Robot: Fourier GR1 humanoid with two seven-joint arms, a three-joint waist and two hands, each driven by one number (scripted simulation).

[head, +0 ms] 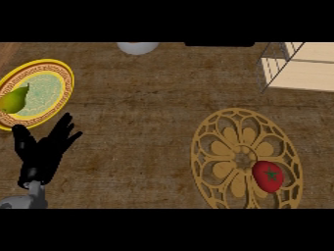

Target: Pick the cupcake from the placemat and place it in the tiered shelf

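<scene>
A red round item with a green star-shaped top (268, 175), looking more like a tomato than a cupcake, lies on the right part of a round golden lattice placemat (227, 142). The tiered shelf (310, 66), wire-framed with pale wooden boards, stands at the upper right corner. My left hand (43, 149) shows at the lower left, open, fingers straight and pointing up, far from the placemat and touching nothing. My right hand does not show.
A yellow-rimmed plate (54, 73) carrying a green pear (14, 100) sits at the left, just above my left hand. A white rounded object (137, 47) is cut off by the top edge. Brown counter surface lies between plate and placemat.
</scene>
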